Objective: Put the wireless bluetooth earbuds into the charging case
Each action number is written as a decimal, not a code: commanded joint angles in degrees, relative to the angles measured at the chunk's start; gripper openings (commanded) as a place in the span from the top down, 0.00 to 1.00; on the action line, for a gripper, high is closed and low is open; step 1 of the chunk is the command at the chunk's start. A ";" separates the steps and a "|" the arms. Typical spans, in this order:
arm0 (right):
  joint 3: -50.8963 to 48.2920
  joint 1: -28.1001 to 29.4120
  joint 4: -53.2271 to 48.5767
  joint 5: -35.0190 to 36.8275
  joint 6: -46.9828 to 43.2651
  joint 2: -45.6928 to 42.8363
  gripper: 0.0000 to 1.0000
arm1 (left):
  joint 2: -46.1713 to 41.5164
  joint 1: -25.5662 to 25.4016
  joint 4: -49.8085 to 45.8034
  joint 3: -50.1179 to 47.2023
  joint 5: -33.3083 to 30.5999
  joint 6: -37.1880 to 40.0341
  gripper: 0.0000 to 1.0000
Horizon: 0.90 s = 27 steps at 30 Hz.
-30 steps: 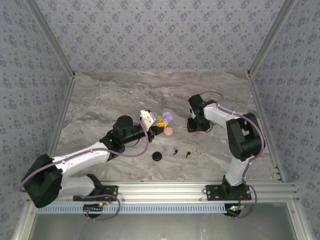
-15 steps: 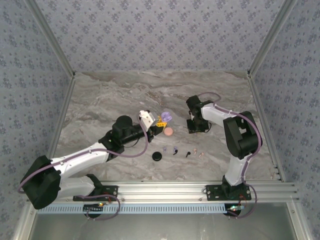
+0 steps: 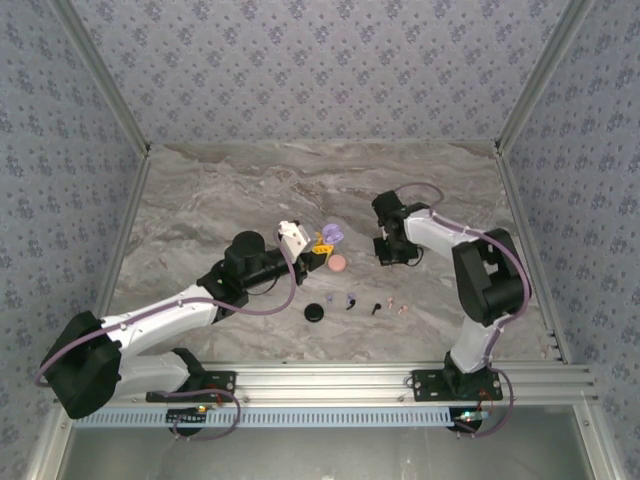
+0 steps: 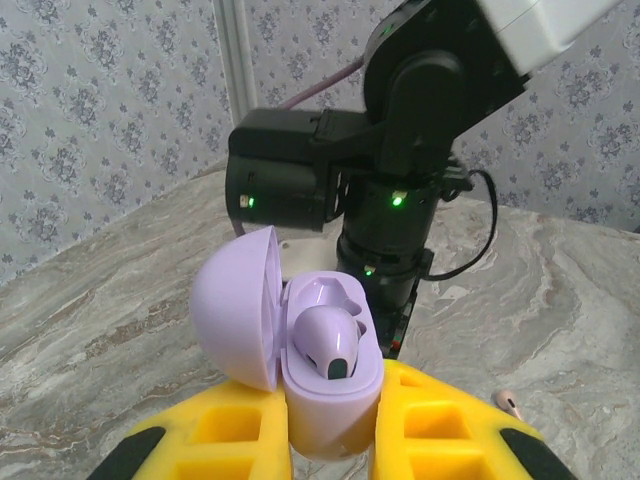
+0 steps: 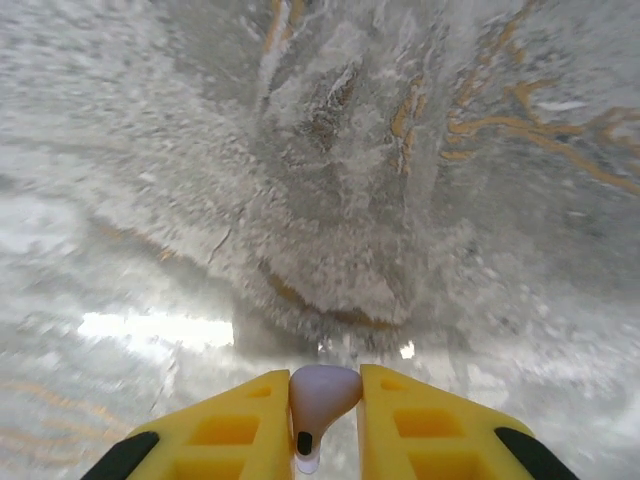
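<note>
While the right gripper [image 5: 325, 428] is closed on a lilac bud [image 5: 322, 392], pinching it by the head above the table [image 5: 300, 200], the hold looks slight, and the bud may twist or drop. The left gripper [image 4: 333, 445] clamps the open case [image 4: 335, 405], which has a seated bud [image 4: 328, 345] in one socket. A misaligned entry could jam at the free socket.

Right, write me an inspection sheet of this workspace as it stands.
Surface: grey marbled tabletop, no spills seen.
Job's things: open lilac plastic charging case, one lilac earbud seated inside; row of tiny loose buds near the front.
Clutter: round pink disc, round black disc.
Hands: left hand shut on the case; right hand shut on a pale stemmed earbud.
Cables: purple cables looped along both arms.
Surroundings: floral-patterned walls, aluminium frame.
</note>
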 commanded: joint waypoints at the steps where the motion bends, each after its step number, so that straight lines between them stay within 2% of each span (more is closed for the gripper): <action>1: -0.75 0.65 0.31 1.86 1.40 -7.78 0.78 | -0.44 -0.24 2.27 0.08 -0.07 -0.12 1.00; 6: -1.53 3.17 -0.04 0.75 3.77 -19.46 0.79 | 1.42 -0.23 4.09 0.39 -0.10 -1.30 1.00; 14: -1.30 10.91 2.25 -1.26 8.53 -35.07 0.79 | 4.88 -0.26 6.57 1.49 -0.28 -3.74 1.00; 20: -0.66 15.87 7.06 -0.27 9.26 -39.23 0.79 | 5.73 -0.24 7.39 1.76 -0.27 -4.63 1.00; 27: -0.53 19.98 13.33 1.07 9.32 -38.68 0.79 | 5.86 -0.28 7.69 1.88 -0.13 -4.90 1.00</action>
